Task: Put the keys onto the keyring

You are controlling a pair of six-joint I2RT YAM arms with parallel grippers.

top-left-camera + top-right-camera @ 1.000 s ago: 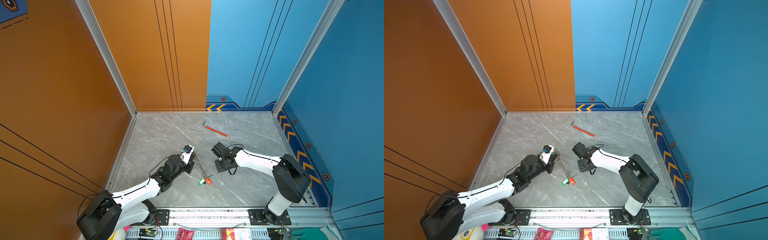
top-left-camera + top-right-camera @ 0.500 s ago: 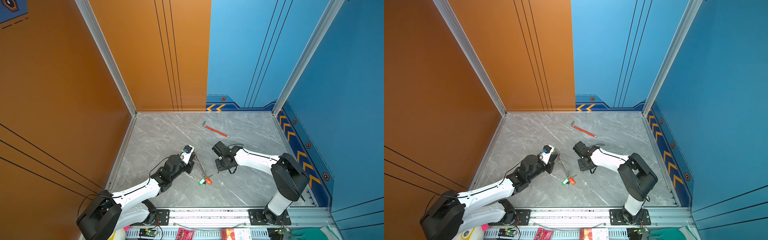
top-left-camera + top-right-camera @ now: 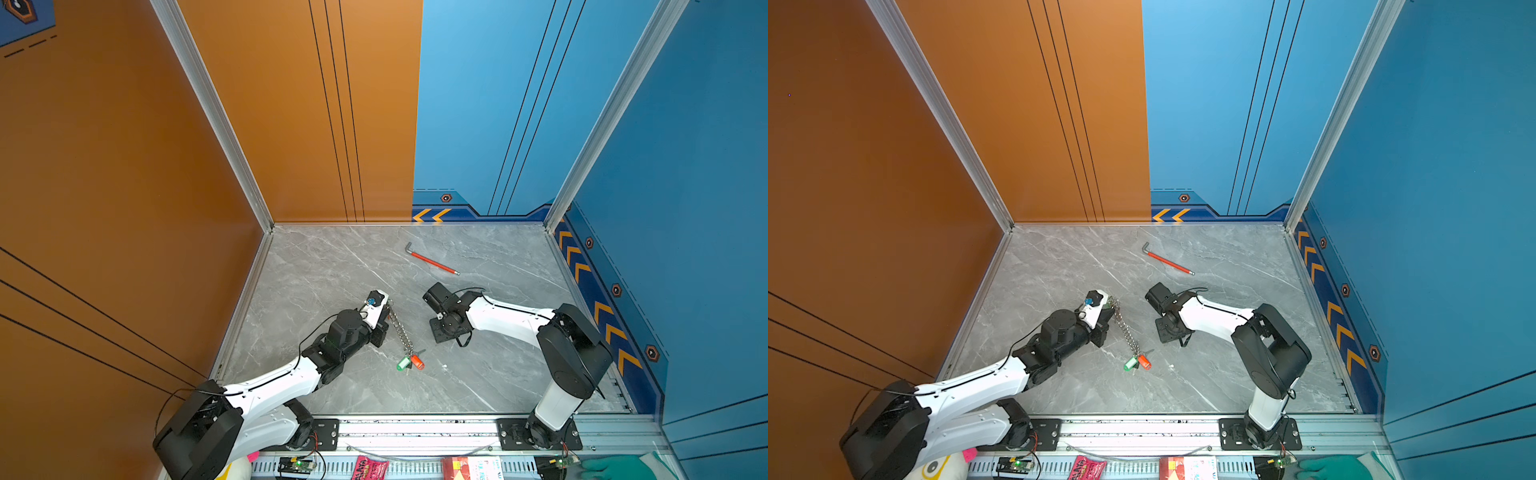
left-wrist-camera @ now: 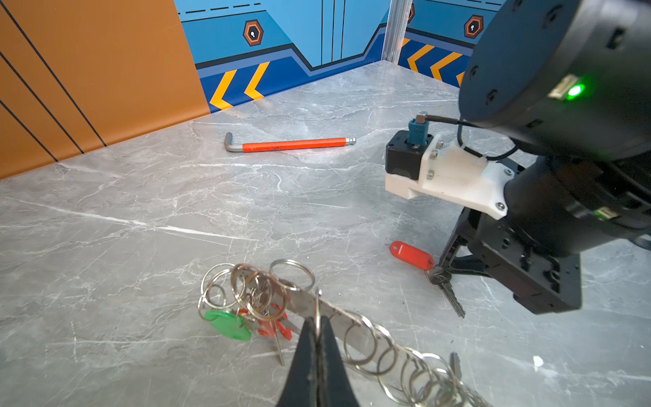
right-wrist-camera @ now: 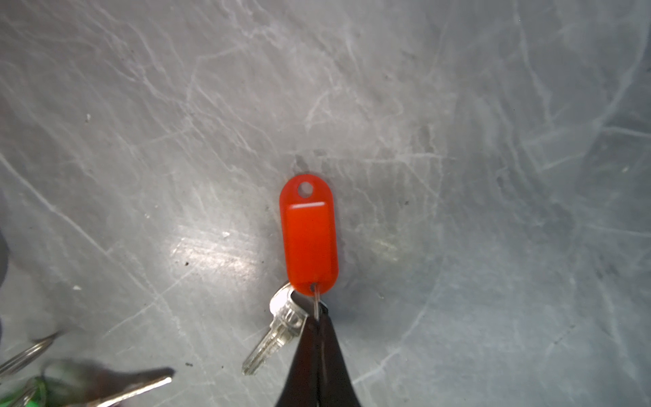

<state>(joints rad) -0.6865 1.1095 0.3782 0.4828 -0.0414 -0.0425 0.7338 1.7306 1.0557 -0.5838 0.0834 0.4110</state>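
Grey marbled table (image 3: 332, 270) is lying between orange and blue walls (image 3: 291, 104), carrying a red hex wrench (image 3: 432, 261). Left jaws are pinching the keyring (image 4: 297, 299), its tagged keys (image 4: 232, 326) touching the table; right jaws are clamping a loose orange-tagged key (image 5: 310, 239) nearby.

The keyring (image 3: 401, 332) is hanging over the middle of the table (image 3: 324, 266), running from back-left to front-right in both top views. 2 keys (image 3: 409, 363) are sitting at its front end, touching each other. The left gripper (image 4: 318, 321) is reaching in from the left and meeting the keyring partway along its length. To the right of the keyring and apart from it, the loose key (image 5: 278, 331) is lying flat on the table beneath the right gripper (image 5: 318, 317), with its tag (image 5: 310, 239) lying just beyond the fingertips. The hex wrench (image 3: 432, 262) is lying behind both grippers, right of centre, well apart from everything else.
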